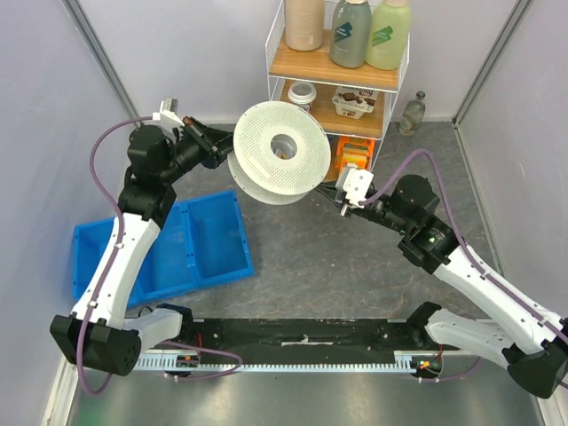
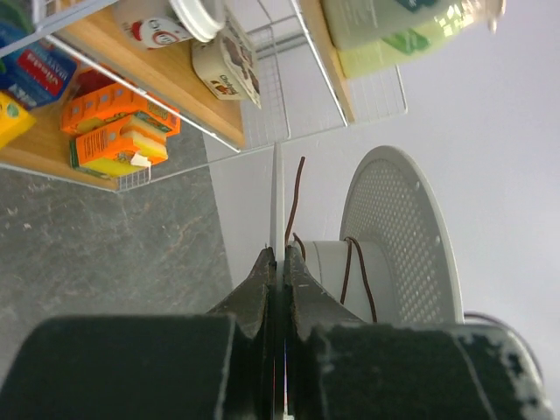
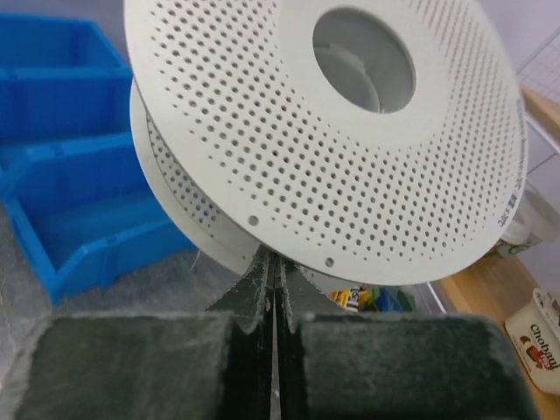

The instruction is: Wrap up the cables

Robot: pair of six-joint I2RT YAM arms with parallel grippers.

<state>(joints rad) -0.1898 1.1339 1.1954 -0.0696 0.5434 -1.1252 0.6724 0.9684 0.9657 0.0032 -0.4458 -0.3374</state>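
Observation:
A white perforated spool [image 1: 280,153] is held up off the table in front of the shelf. The thin dark cable [image 2: 350,273] makes a few turns round the spool's hub, and one loose end [image 2: 299,188] sticks up. My left gripper [image 1: 229,146] is shut on the edge of the spool's flange [image 2: 277,201], which runs edge-on out of the jaws. My right gripper [image 1: 338,190] is shut, its tips [image 3: 271,255] tucked under the spool's lower right rim [image 3: 350,262]. Whether it pinches the cable is hidden.
A wire shelf [image 1: 337,75] with bottles, cups and orange boxes stands right behind the spool. A blue two-part bin [image 1: 191,240] lies on the left. A small glass bottle [image 1: 414,113] stands at the back right. A black rail [image 1: 302,342] runs along the near edge.

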